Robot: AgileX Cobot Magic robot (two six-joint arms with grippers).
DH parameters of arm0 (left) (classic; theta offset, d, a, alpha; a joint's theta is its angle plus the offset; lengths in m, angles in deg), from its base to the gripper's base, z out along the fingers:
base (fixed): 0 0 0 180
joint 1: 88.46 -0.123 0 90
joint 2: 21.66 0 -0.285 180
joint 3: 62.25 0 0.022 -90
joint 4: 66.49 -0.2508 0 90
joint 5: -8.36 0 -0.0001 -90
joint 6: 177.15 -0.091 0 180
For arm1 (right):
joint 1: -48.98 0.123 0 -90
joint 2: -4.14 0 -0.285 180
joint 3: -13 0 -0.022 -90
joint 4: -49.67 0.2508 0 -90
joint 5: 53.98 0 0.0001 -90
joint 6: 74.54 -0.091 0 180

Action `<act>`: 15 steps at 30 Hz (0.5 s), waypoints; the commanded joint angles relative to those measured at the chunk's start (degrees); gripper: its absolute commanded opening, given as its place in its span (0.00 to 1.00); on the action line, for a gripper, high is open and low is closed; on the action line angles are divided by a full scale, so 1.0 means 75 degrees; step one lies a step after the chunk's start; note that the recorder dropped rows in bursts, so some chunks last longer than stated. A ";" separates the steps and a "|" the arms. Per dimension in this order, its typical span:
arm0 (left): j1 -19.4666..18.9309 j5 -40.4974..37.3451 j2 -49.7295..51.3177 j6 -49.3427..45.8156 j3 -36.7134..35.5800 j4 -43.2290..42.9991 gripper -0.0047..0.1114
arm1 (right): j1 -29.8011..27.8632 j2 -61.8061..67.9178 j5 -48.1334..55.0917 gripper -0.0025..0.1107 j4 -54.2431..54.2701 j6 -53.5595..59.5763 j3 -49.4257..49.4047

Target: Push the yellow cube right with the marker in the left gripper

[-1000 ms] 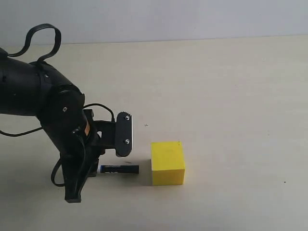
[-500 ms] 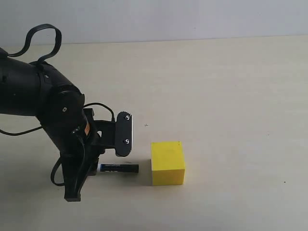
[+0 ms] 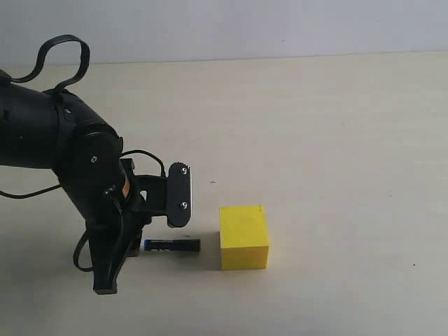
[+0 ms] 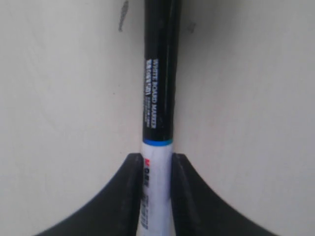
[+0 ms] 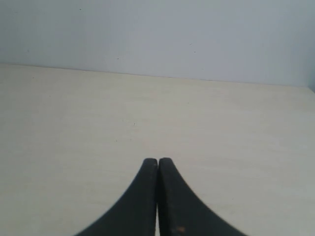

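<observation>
It looked like a robotics lab. A plain cream table [image 3: 336, 126] met a blank pale wall [image 3: 245, 28], with a cabled black robot arm [image 3: 63, 150] over it.

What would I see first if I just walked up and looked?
The bright yellow cube, the only colourful thing on the pale table. Just left of it, the big black arm has its left hand shut on a marker, which points at the cube without touching it.

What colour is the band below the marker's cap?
Blue; the marker shows it best in the left wrist view.
</observation>
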 commanded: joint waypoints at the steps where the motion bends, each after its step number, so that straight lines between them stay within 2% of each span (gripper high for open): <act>1: -0.0034 -0.0180 0.0013 0.0089 0.0038 0.0018 0.04 | 0.0004 -0.0040 -0.0081 0.02 0.0029 0.0065 -0.0034; 15: -0.0034 -0.0165 0.0013 0.0089 0.0038 0.0001 0.04 | 0.0004 -0.0040 -0.0032 0.02 0.0029 0.0065 -0.0034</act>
